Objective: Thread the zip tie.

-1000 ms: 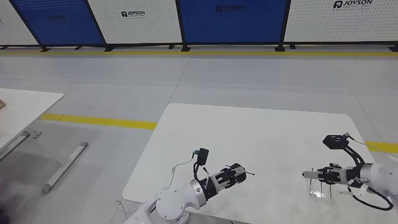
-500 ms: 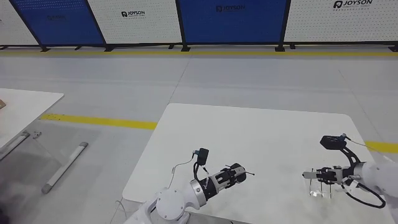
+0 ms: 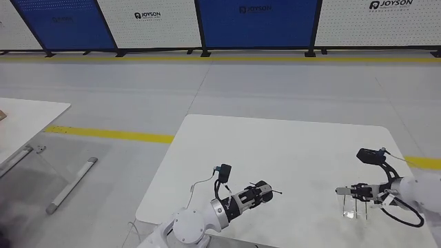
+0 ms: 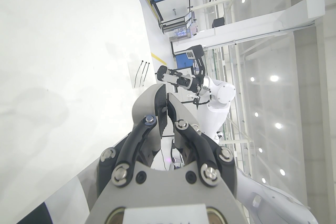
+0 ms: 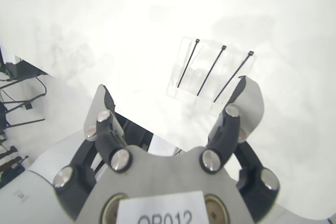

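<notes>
Three black zip ties (image 5: 211, 70) lie side by side, apart from one another, on a clear plate (image 5: 202, 57). The plate rests on the white table (image 3: 275, 151) close to its near edge, toward the right-hand corner. The right gripper (image 5: 173, 86) hangs above the plate with its fingers spread wide and nothing between them. We judge it clear of the ties, whose tail ends point toward it. The tail of the outermost tie ends just beside one finger pad (image 5: 241, 86). The left gripper (image 4: 166, 93) sits over the near edge, well apart from the plate, its fingers pressed together; we cannot tell whether anything thin is pinched between them. We expect each tie to be very light, thin and springy, smooth enough to slide on the plate, and too flat for an easy pinch from above. The square head is the thickest, stiffest part and offers the surest hold. For threading, we judge that a grip just behind the head leaves the slot free, while the tapered tail flexes least if held near its tip.
</notes>
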You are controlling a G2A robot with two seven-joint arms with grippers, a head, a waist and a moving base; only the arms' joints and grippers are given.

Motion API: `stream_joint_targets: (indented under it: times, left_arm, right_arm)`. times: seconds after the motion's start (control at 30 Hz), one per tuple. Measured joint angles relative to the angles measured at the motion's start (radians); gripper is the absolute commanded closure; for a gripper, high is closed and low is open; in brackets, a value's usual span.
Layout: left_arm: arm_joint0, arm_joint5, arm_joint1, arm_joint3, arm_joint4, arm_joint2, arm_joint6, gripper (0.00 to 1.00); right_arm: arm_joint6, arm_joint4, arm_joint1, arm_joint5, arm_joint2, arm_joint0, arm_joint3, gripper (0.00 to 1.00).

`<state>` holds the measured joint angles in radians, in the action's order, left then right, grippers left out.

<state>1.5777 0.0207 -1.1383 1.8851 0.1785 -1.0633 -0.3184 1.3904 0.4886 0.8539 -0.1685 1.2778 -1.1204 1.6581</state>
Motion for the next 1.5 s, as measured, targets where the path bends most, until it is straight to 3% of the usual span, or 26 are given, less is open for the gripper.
stream_joint_targets:
  times: [0.13,0.5,0.53,0.57,0.63,0.8,1.37,1.5]
  left_arm:
    - [0.0,0.0,0.0,0.0,0.0,0.0,0.0,1.0]
    - [0.0,0.0,0.0,0.0,0.0,0.0,0.0,1.0]
    - [0.0,0.0,0.0,0.0,0.0,0.0,0.0,1.0]
    - [0.0,0.0,0.0,0.0,0.0,0.0,0.0,1.0]
    - [0.0,0.0,0.0,0.0,0.0,0.0,0.0,1.0]
    - [0.0,0.0,0.0,0.0,0.0,0.0,0.0,1.0]
    - [0.0,0.0,0.0,0.0,0.0,0.0,0.0,1.0]
    - [0.0,0.0,0.0,0.0,0.0,0.0,0.0,1.0]
  right_arm:
    - [0.0,0.038,-0.008,-0.083,-0.027,0.007,0.034,0.0]
    - [-0.034,0.05,-0.008,-0.08,-0.034,-0.009,0.029,0.0]
    - [-0.034,0.056,-0.008,-0.08,-0.034,-0.009,0.031,0.21]
    - [-0.034,0.059,-0.008,-0.083,-0.034,-0.009,0.032,0.53]
    - [-0.033,0.064,-0.009,-0.091,-0.033,-0.009,0.036,0.55]
    - [-0.022,0.084,-0.012,-0.106,-0.024,-0.016,0.049,0.74]
    - [0.0,0.129,-0.012,-0.164,-0.092,0.015,-0.004,0.75]
    - [0.0,0.123,-0.012,-0.172,-0.114,0.036,-0.029,0.81]
